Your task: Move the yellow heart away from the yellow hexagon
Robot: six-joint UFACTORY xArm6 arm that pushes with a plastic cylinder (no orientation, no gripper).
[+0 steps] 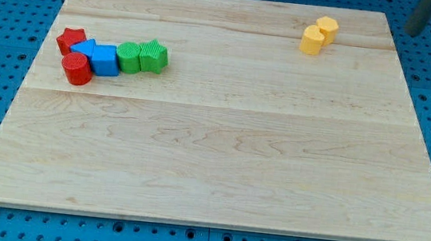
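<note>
No writing can be read. The yellow heart (313,41) lies touching the yellow hexagon (327,28), left of my tip (411,32); nothing is grasped on the desk (220,153).

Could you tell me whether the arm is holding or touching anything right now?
Nothing: my tip is off the board's top right corner, apart from the yellow heart.

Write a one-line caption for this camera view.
Yellow heart touches yellow hexagon near the board's top right; my tip waits beyond the corner.
</note>
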